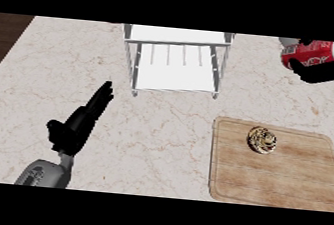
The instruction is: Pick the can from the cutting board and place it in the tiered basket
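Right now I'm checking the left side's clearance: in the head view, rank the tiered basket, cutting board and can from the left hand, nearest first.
From the left hand:
1. Tiered basket, up and right of its fingertips.
2. Cutting board, across at lower right.
3. Can, top right corner, in the right hand.

The right hand [323, 72] curls its fingers round the red can [313, 53] up right of the white tiered basket [176, 60], well apart from the cutting board [275, 181] bearing a small round thing [262, 140], while the left hand [79, 122] points straight fingers toward the basket.

Red-and-white metal can [315, 54] — white wire tiered basket [176, 60], pale striped wooden cutting board [282, 180], veined beige marble counter [161, 129], perhaps brown-swirled round pastry [262, 140].
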Controlling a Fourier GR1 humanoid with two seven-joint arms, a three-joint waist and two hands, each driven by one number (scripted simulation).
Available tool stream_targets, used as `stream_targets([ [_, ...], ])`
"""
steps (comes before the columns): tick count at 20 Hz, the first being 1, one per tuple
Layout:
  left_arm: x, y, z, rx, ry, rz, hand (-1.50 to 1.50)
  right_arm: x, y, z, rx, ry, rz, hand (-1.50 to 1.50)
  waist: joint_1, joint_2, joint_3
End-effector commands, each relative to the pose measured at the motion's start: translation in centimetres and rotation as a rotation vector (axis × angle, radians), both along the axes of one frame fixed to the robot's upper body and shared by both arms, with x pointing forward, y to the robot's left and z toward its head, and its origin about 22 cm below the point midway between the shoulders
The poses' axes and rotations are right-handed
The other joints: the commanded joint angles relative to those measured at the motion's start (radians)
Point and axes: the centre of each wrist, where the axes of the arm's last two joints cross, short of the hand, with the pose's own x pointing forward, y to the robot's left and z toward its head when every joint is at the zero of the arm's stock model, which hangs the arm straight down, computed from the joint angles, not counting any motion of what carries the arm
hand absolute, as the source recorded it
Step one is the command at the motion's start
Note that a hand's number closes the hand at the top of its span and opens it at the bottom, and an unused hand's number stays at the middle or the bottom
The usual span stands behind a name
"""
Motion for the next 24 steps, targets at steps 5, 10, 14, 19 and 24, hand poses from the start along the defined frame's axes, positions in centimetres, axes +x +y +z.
stream_targets([
  [5,0.7,-0.2,0.5,-0.002,0.005,0.001,0.00,3.1,7.9,7.7,0.094,-0.007,0.025,1.50,-0.006,-0.002,-0.001],
  [10,0.1,1.0,-0.1,0.015,0.001,-0.015,0.00,5.2,14.2,10.6,0.088,0.036,0.030,1.50,0.013,0.003,-0.001],
  [14,0.7,0.2,-0.3,0.002,0.012,-0.017,0.00,6.1,18.6,11.0,0.116,0.060,0.043,1.50,0.014,0.006,-0.001],
  [19,2.3,-1.8,1.1,-0.003,-0.008,-0.017,0.00,7.1,23.0,8.7,0.056,0.104,0.068,1.50,0.029,0.015,-0.001],
  [24,1.5,-1.5,1.0,0.000,-0.016,-0.055,0.00,8.0,23.2,7.1,0.060,0.123,0.099,1.50,0.036,0.019,-0.001],
])
